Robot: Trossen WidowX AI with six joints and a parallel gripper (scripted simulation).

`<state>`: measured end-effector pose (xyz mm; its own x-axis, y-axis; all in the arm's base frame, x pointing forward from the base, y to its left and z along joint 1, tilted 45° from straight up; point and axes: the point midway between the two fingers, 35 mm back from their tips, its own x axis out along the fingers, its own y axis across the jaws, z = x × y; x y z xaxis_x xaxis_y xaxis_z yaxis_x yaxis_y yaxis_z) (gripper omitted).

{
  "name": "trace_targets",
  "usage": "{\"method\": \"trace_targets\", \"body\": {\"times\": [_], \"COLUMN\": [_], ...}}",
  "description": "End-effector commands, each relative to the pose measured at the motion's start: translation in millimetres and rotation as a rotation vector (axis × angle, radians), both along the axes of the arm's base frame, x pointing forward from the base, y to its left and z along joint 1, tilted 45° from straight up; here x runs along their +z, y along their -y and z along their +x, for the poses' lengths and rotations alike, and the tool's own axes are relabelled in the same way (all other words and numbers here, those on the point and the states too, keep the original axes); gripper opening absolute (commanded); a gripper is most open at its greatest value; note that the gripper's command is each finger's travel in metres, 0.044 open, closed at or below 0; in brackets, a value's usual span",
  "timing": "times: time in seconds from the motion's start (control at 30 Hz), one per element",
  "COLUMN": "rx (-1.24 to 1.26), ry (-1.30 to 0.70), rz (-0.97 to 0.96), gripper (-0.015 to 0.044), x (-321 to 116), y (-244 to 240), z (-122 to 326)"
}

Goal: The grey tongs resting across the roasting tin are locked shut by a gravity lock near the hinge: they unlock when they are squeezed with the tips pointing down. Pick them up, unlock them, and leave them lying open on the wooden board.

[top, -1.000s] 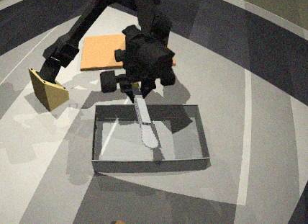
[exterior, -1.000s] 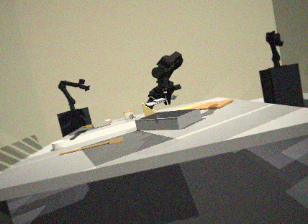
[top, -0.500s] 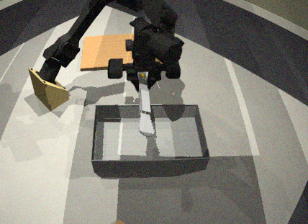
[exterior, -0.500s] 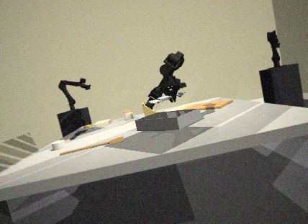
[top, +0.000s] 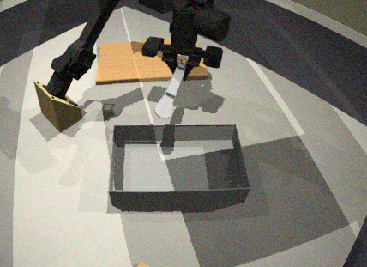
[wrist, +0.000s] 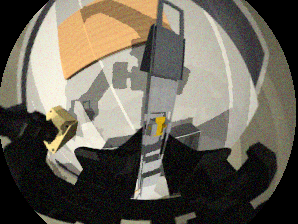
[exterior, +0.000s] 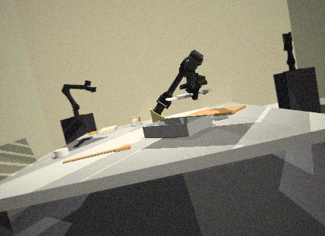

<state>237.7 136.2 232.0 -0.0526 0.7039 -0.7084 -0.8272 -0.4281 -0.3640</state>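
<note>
My gripper (top: 182, 61) (exterior: 194, 95) (wrist: 150, 129) is shut on the grey tongs (top: 173, 85) (exterior: 180, 95) (wrist: 162, 95), near a small yellow part on them. It holds them in the air between the roasting tin (top: 177, 201) (exterior: 167, 131) and the wooden board (top: 116, 63) (exterior: 237, 108) (wrist: 100, 30). The tongs lie close to level in the exterior view, the pale rounded end tilted slightly down and toward the tin in the top view. The end with a dark block and wire loop points toward the board. The tongs' two arms look close together; the lock's state cannot be told.
A yellowish bracket (top: 57, 112) (exterior: 156, 114) (wrist: 60, 125) at the arm's base stands left of the tin. The exterior view shows a wooden spoon (exterior: 96, 154), a white cylinder (exterior: 61, 152), a small cup (exterior: 135, 121), a cream block (exterior: 108, 129) and two other arms (exterior: 77, 94) (exterior: 289, 56).
</note>
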Motion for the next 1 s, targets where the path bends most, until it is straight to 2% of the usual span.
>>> {"method": "trace_targets", "body": {"times": [0.0,0.3,0.97], "rx": [-0.062,-0.181,-0.252], "ry": [-0.047,-0.169,-0.264], "rz": [-0.002,0.003,-0.106], "gripper": [-0.0150,-0.0150,-0.0150], "x": [21.2,56.3,59.8], "y": [-6.6,-16.9,-40.5], "z": [-16.8,-57.4,-93.9]}}
